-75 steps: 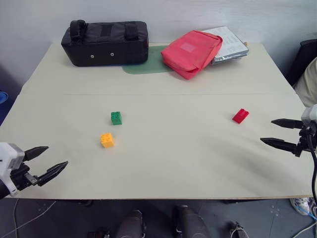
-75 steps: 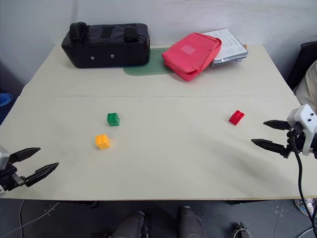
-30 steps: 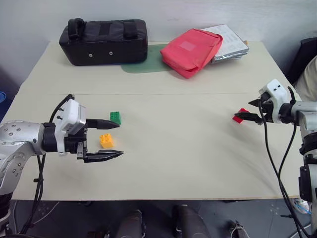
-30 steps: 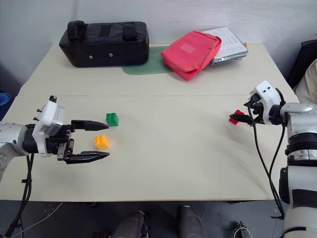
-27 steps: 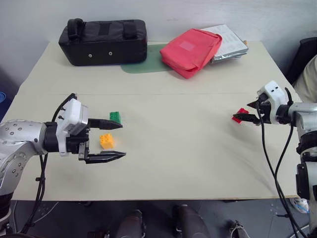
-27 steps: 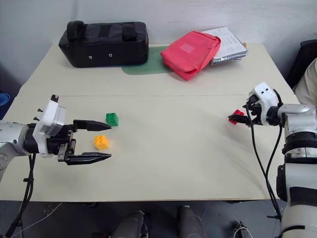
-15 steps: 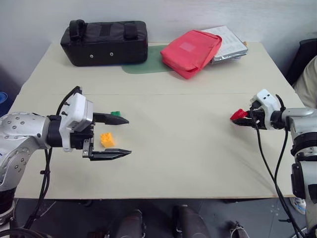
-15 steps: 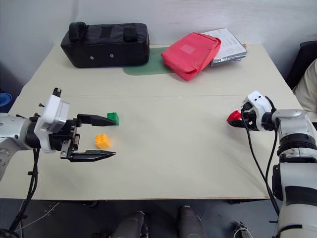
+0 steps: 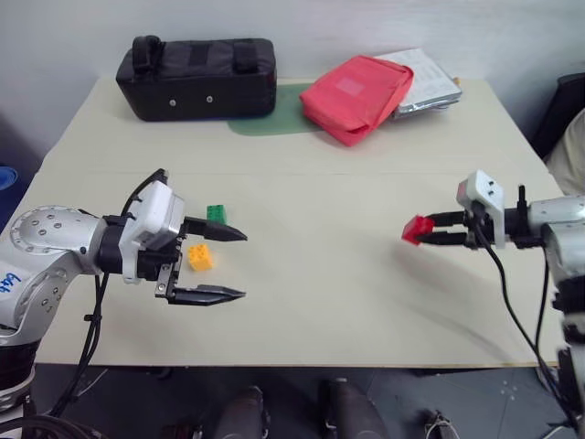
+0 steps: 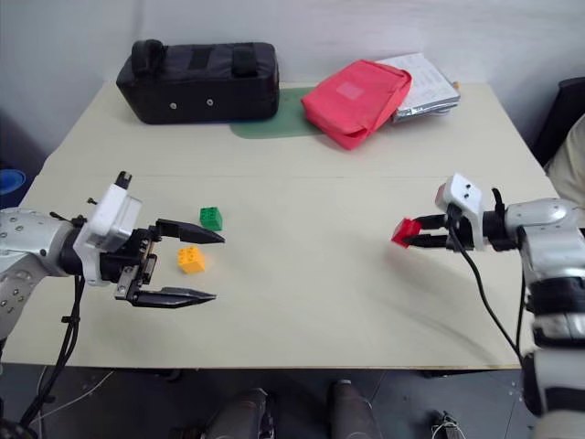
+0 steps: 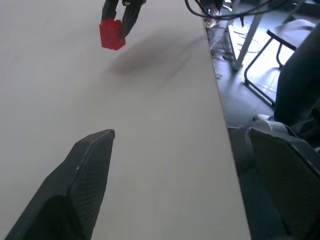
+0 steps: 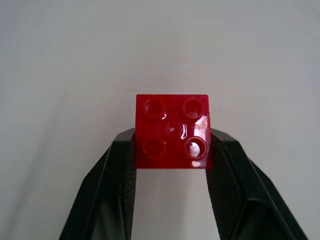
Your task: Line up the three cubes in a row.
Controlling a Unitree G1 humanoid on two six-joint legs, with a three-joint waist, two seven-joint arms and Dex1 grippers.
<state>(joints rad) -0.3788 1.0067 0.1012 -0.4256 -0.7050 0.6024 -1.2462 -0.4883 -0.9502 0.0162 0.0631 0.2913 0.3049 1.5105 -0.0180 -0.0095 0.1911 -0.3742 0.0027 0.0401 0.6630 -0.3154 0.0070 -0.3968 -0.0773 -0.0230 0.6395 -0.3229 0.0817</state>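
Red plastic is now clamped in the right gripper (image 9: 422, 230), whose jaws are closed on the red cube (image 9: 417, 228) — a second ago that cube lay on the table (image 9: 320, 302) near the right edge, and it has since been lifted and carried inward, hanging clear of the surface with its shadow below it. The right wrist view shows the black fingers (image 12: 117, 165) pinching its two sides. The left gripper (image 9: 215, 264) has drifted slightly toward the middle; its jaws stand wide apart and empty, bracketing the orange-yellow cube (image 9: 200, 257) as the head views show it, with the green cube (image 9: 217, 214) just behind, toward the far edge.

That likely means the outlying piece is on its way to join the pair near the left side; the row is not yet formed.

Counted: three cubes — one red, one green, one orange-yellow. Along the far edge sit one black bag (image 9: 196, 65), one red pouch (image 9: 356, 85), one green mat (image 9: 270, 114) and one silvery packet (image 9: 428, 80).
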